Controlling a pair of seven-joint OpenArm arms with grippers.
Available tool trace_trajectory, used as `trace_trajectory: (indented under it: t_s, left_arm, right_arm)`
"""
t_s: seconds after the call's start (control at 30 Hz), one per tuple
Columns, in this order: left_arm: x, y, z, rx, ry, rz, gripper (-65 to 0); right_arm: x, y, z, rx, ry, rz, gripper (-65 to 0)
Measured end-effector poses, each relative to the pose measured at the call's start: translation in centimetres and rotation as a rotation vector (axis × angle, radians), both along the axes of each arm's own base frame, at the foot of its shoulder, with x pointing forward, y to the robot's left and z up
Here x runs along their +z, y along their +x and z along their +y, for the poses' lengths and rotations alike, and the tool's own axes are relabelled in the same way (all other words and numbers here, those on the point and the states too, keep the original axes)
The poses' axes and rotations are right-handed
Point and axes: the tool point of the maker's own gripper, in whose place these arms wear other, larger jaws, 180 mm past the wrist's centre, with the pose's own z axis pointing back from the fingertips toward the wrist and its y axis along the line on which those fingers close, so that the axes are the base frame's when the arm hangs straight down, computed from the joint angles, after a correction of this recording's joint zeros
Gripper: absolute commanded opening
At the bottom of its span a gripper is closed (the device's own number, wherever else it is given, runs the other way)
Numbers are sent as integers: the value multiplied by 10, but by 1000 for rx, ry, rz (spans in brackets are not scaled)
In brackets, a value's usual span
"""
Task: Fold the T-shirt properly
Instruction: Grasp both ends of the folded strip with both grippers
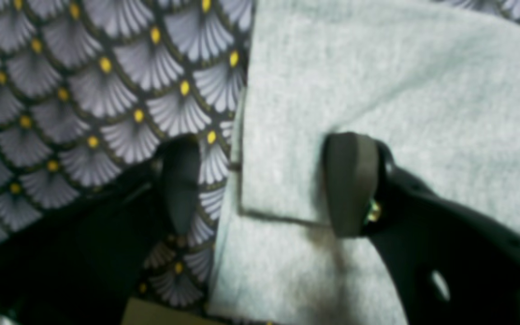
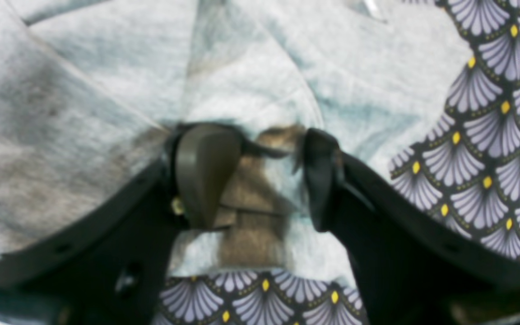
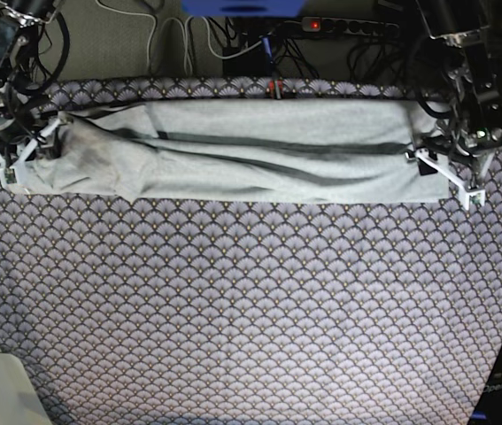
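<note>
In the left wrist view the left gripper [image 1: 266,183] stands with its jaws apart astride the side edge of the T-shirt [image 1: 377,90]: one finger hangs over the patterned tablecloth [image 1: 84,113], the other over the grey cloth, with a folded corner lying between them and nothing pinched. To do this step well, the jaws should close low enough to catch every layer at that corner, not just the top flap. How many layers lie there is hard to judge, since the picture is soft. In the right wrist view the right gripper [image 2: 260,176] is likewise spread, straddling a shadowed, bunched fold near the shirt's other edge; it seems to hover above the cloth rather than grip it, though blur leaves this uncertain. In the base view the shirt lies as a long band across the far side of the table, an arm at each end; both ends should rise together to keep it taut. Some lettering shows at the lower right, and the fingertips are too small to read here.
</note>
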Motion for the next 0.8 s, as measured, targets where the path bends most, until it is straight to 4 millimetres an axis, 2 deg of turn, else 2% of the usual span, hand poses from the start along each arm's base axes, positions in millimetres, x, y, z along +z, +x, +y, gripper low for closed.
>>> trace_trajectory:
  t_s: [0.4,0.47,0.53,0.73,0.77,0.8]
  left_arm:
    - [-7,1,1,9,-22,3,-230]
    - [-7,1,1,9,-22,3,-251]
    - [-7,2,-1,7,-31,0,-324]
    - [-8,4,-9,-10,-58,-10,-608]
    - [-8,4,-10,-10,-59,-11,-645]
    - [-7,4,-10,-10,-60,-13,-650]
  right_arm:
    - [0,0,0,0,0,0,-336]
    - [0,0,0,0,0,0,-336]
    - [0,0,0,0,0,0,-336]
    - [1,1,0,0,1,-3,-336]
    - [1,3,0,0,0,-4,-336]
    - [2,5,0,0,0,-8,-336]
